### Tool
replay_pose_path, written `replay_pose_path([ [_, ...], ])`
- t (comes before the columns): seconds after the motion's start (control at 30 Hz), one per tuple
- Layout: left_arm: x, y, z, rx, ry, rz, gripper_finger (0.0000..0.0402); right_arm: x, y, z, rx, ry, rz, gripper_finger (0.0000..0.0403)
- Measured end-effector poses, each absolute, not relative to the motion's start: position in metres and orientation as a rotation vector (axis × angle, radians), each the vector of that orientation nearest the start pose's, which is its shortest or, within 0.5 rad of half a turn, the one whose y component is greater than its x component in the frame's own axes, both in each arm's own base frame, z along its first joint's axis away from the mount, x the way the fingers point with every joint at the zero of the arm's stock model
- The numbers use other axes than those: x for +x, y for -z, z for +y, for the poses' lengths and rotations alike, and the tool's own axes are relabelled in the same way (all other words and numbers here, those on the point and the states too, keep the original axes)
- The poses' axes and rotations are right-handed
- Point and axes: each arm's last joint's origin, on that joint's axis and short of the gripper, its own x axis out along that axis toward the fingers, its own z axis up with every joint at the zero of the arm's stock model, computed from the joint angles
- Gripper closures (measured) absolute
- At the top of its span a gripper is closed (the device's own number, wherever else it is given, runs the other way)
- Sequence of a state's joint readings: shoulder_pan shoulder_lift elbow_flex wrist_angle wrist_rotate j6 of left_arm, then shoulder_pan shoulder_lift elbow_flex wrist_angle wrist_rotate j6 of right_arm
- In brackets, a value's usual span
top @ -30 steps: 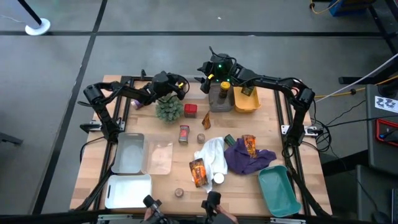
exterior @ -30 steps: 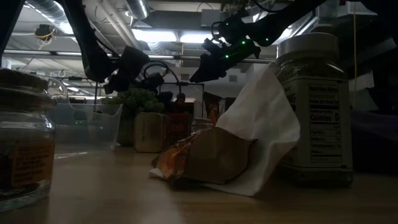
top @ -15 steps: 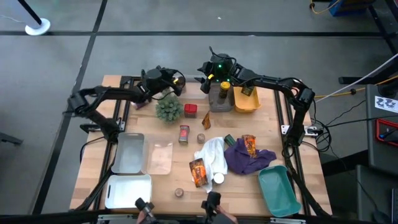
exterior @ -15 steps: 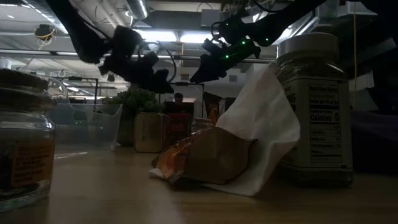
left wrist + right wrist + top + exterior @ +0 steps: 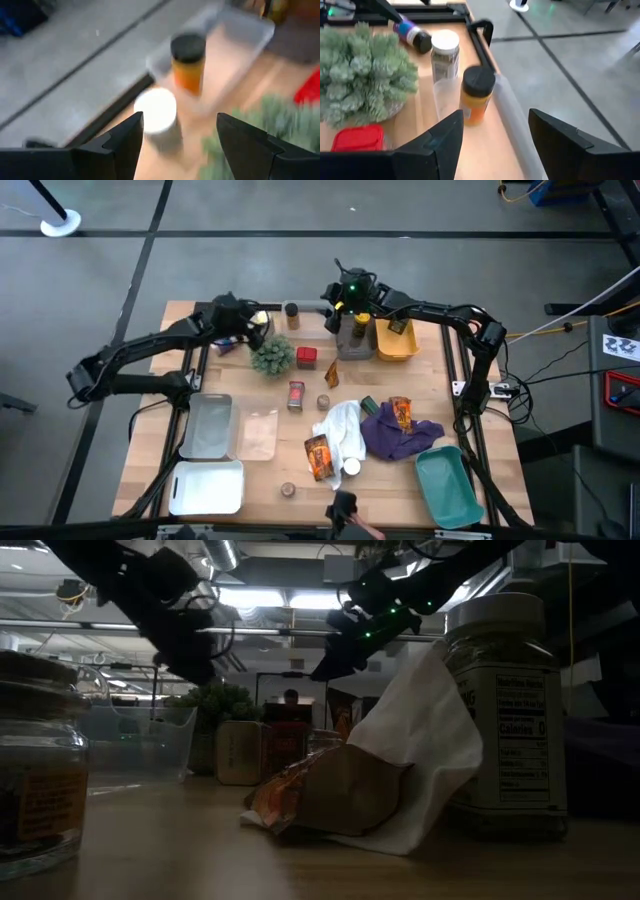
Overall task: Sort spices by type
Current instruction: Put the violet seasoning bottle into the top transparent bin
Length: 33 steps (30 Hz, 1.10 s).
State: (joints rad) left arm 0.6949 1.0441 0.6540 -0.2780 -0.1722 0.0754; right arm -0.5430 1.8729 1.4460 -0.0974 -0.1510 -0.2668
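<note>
My left gripper [image 5: 247, 322] [image 5: 179, 125] is open and hovers at the table's far edge, left of the spiky green plant [image 5: 272, 357]. Ahead of it stand a white-capped jar [image 5: 156, 117] and an orange jar with a black cap [image 5: 188, 62]. The right gripper [image 5: 335, 308] [image 5: 495, 120], also open, hangs above the far edge and looks at the same orange jar [image 5: 476, 95] and white-capped jar [image 5: 445, 55]. A purple jar [image 5: 412, 35] lies on its side. A red tin [image 5: 306, 357], a jar [image 5: 296, 395], a brown disc [image 5: 324, 401] and orange packets [image 5: 318, 455] [image 5: 400, 412] rest on the table.
A yellow bin [image 5: 395, 345] and a yellow-capped jar [image 5: 357, 328] sit under the right arm. White cloth [image 5: 340, 430] and purple cloth [image 5: 405, 435] lie mid-table, with a teal bin [image 5: 447, 485] near right. Clear trays [image 5: 210, 425] and a white tray [image 5: 207, 485] are near left.
My left gripper has drawn back from above the plant toward the table's left edge, and the arm has swung outward. The jars at the far edge now show beside it. The right arm has kept still.
</note>
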Motion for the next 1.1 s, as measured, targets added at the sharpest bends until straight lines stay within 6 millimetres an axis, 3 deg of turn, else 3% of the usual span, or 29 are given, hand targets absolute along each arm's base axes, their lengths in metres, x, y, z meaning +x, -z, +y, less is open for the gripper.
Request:
replay_pose_path([
  [0.37,0.135,-0.210,0.143,-0.245,-0.843,1.002,0.0167,0.362,-0.254,-0.211,-0.011,0.235,0.655,0.0178],
  [0.83,0.129,-0.179,0.165,-0.289,-0.833,1.211,0.0167,0.336,-0.300,-0.196,-0.058,0.242,0.626,0.0178],
  [1.1,0.128,-0.158,0.177,-0.304,-0.807,1.315,0.0167,0.313,-0.336,-0.183,-0.094,0.258,0.572,0.0178],
])
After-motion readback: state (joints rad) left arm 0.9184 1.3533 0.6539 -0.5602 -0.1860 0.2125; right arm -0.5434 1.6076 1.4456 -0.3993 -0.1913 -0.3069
